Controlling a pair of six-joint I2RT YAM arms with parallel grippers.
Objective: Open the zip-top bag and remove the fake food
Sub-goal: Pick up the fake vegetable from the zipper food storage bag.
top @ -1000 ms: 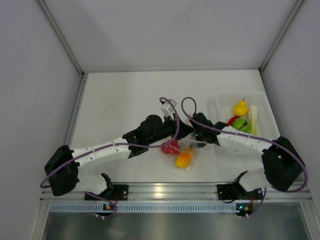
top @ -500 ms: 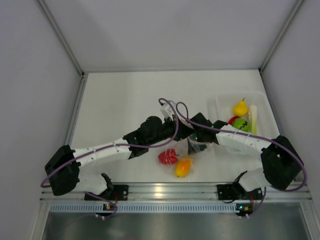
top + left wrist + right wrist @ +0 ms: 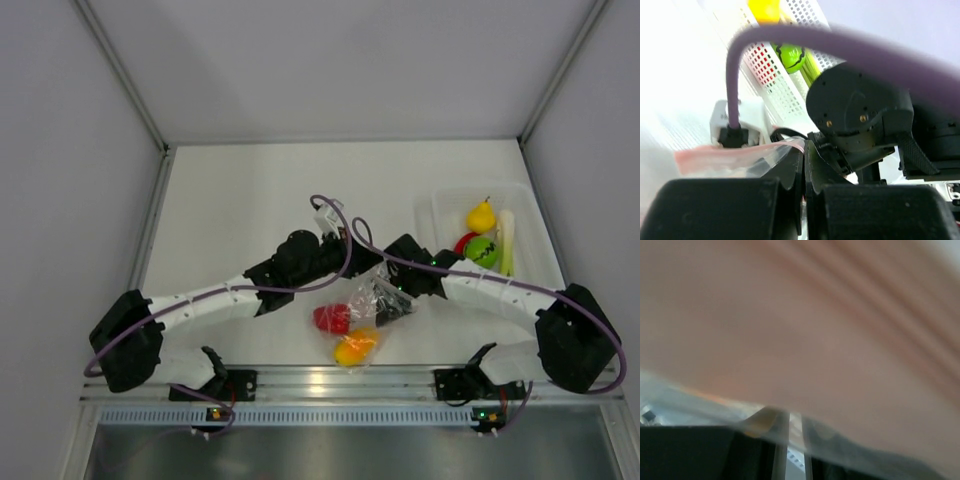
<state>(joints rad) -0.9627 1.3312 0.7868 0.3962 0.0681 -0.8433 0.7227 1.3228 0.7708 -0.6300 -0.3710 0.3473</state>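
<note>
Zip-top bag [image 3: 362,297] is hanging, left claw [image 3: 804,165] pinching it and right claw [image 3: 392,300] inside it. Right claw is reaching for fake food [image 3: 333,318]

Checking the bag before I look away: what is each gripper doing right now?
Left gripper: closed on the pink strip of the zip-top bag.
Right gripper: reaching inside the zip-top bag, holding nothing.
</note>
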